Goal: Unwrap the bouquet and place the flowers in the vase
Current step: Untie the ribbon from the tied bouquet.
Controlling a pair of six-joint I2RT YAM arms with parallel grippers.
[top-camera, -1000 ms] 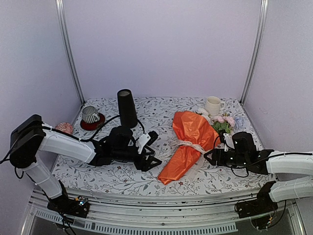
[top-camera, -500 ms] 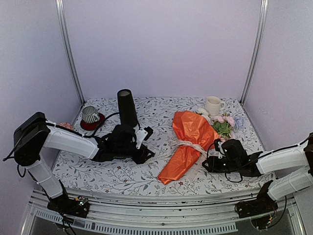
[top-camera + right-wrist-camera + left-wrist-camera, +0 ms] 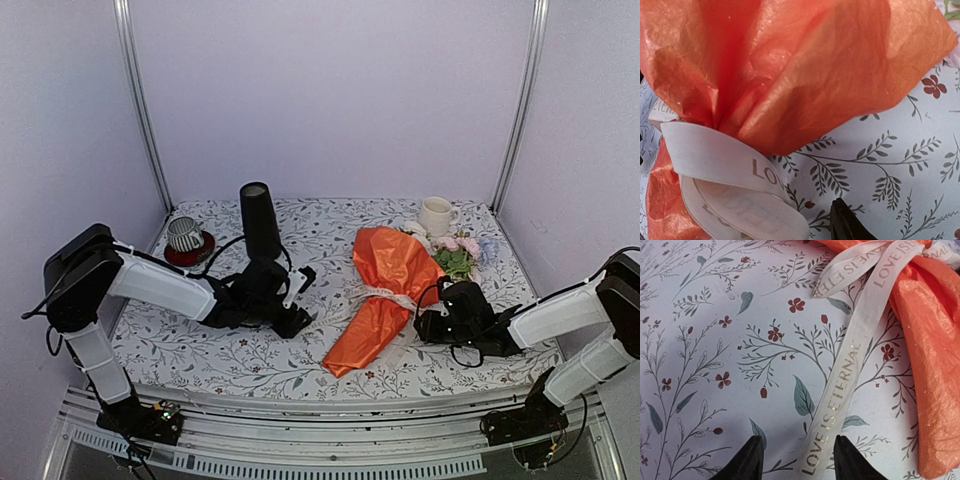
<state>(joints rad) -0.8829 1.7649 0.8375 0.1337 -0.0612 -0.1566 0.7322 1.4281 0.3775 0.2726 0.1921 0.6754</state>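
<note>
1. Since a second ago the right arm has drawn in on the bouquet (image 3: pixel 385 290). It lies on its side in the middle of the table (image 3: pixel 250 365), still tied.
2. On the left, the left claw (image 3: pixel 797 455) has narrowed and dropped low over the table. Its jaws now stand apart on either side of a loose tail of the ribbon (image 3: pixel 840 385). They straddle the tail without pinching it yet.
3. The vase (image 3: pixel 259 220) stands upright at the far side, behind that arm, well apart from the bouquet and empty as far as can be seen.
4. To the right, the right claw (image 3: pixel 428 322) has slid leftward and now sits just beside the ribbon's knot, at the waist of the orange paper. Only one of its fingers shows in the wrist view, but the claw is still partly open.
5. The flowers (image 3: pixel 455 252) poke out of the wrap's far right end, near the mug (image 3: pixel 435 215).
6. My reading is that untying is about to start: one claw would steady the bundle while the other pulls the tail. No unwrapping is done yet, and a weak pinch could slip off the smooth ribbon.
</note>
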